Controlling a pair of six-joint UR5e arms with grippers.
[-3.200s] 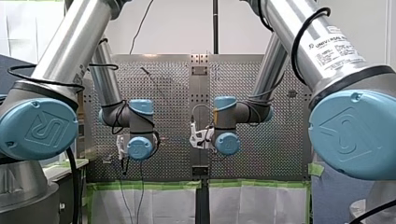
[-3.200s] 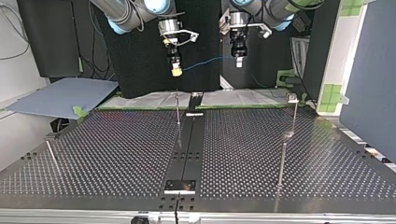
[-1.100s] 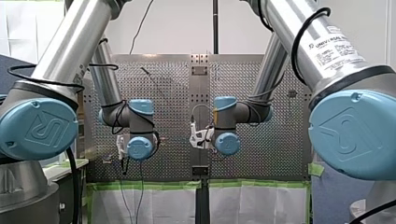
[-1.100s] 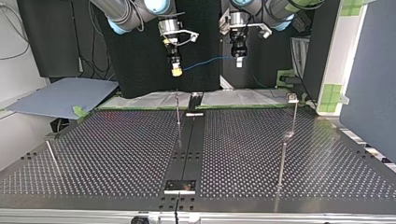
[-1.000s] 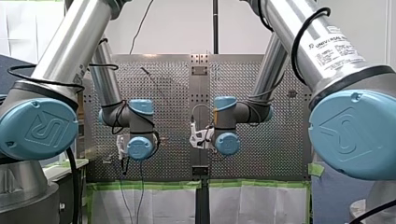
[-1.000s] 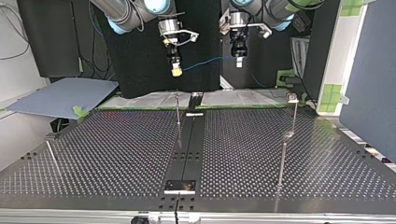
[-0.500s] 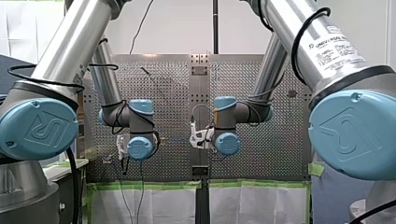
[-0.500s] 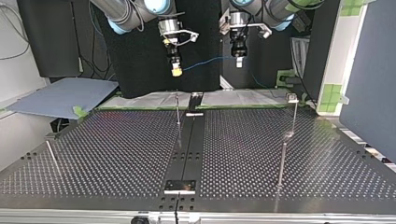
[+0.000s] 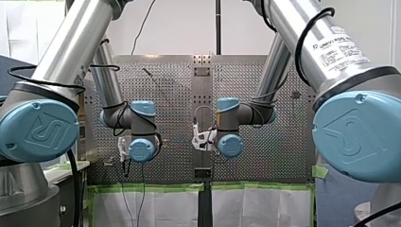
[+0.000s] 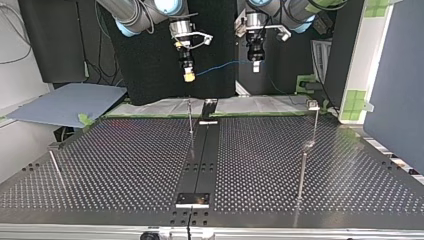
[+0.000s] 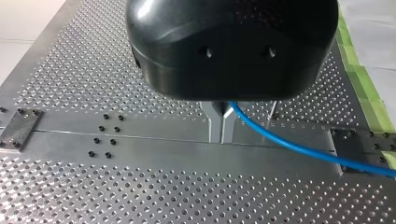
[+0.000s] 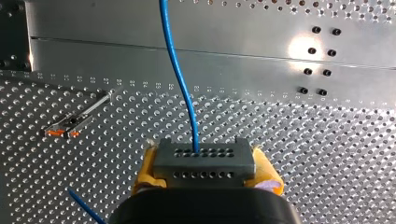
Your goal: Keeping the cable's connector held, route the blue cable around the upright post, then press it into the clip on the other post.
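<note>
- My right gripper (image 10: 189,75) hangs well above the far edge of the counter (image 10: 125,160) in the top view, pointing down.
- In the right wrist view its yellow pads (image 12: 145,171) are closed onto the two ends of a grey connector (image 12: 204,161), which has two rows of small holes. The gripper is open only as far as the connector's width.
- The blue cable (image 11: 299,146) leaves the connector's face towards 12 o'clock, bending slightly to 11 as it crosses the counter's plain centre strip (image 12: 233,51).
- At about 10 o'clock from the connector, down on the perforated surface, is a slim metal piece with orange marks (image 12: 70,125). I cannot tell what it is.
- My left gripper (image 11: 222,139) is at about 3 o'clock from my right gripper in the top view, at much the same height. The cable runs between the two in a shallow arch.
- In the left wrist view its metal fingers (image 11: 215,122) are pressed together. The cable is pinched at their upper part and runs off between 3 and 4 o'clock.
- In the top view a thin upright post (image 10: 190,117) stands at 6 o'clock from my right gripper, beside the centre strip.
- A second post with a small block on top (image 10: 314,106) stands at about 4 o'clock from my left gripper. The cable touches neither post.
</note>
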